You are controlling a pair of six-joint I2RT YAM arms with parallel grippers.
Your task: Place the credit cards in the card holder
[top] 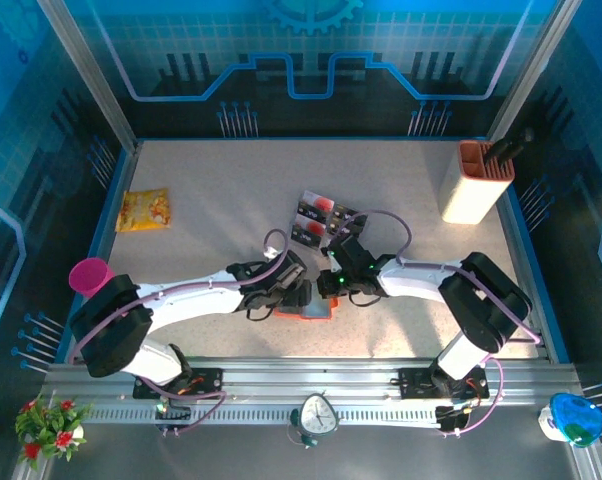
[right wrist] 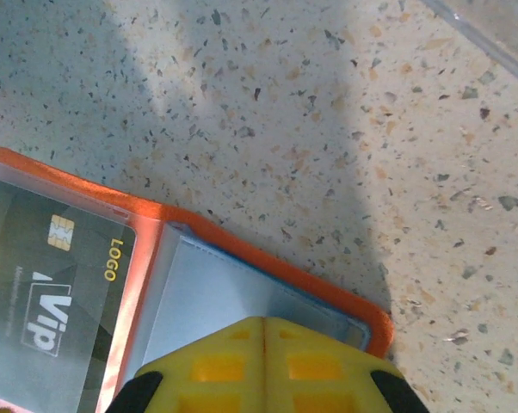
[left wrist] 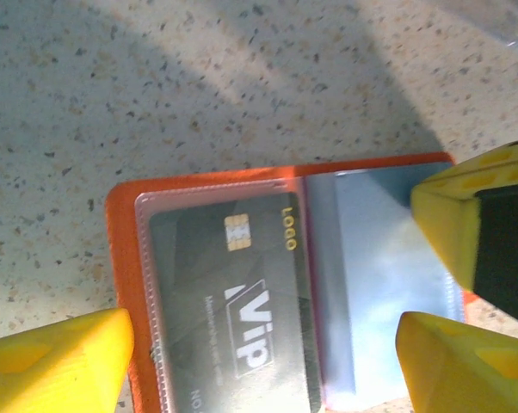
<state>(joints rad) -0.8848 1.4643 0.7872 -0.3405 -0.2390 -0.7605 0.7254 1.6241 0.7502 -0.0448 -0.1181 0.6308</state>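
Note:
The orange card holder lies open on the table between the two arms. A black credit card marked VIP sits inside its left clear pocket. My left gripper is open, one yellow finger on each side of the card holder, holding nothing. My right gripper is shut, with its tips over the grey-clear pockets on the right half of the card holder. Its yellow fingers also enter the left wrist view from the right. More credit cards lie behind the grippers.
A cream-and-orange container stands at the back right. A yellow packet lies at the back left and a pink cup at the left edge. A clear tray corner shows just beyond the card holder.

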